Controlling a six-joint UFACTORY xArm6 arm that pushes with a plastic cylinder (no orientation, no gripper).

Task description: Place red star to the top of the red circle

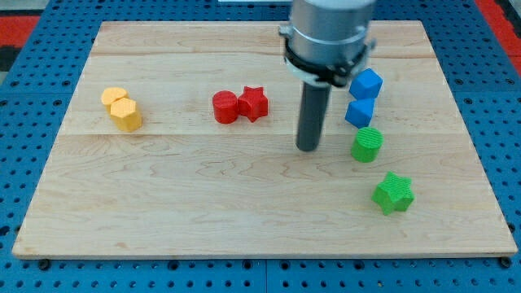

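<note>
The red star [254,103] lies on the wooden board [203,195], touching the right side of the red circle [225,107], a little higher than it. My tip [308,149] is down on the board to the right of and below the red star, about a block's width away from it, and left of the green circle [367,144].
Two yellow blocks [122,108] sit together at the view's left. Two blue cubes [363,97] stand one behind the other at the right, above the green circle. A green star [393,193] lies at the lower right. A blue pegboard surrounds the board.
</note>
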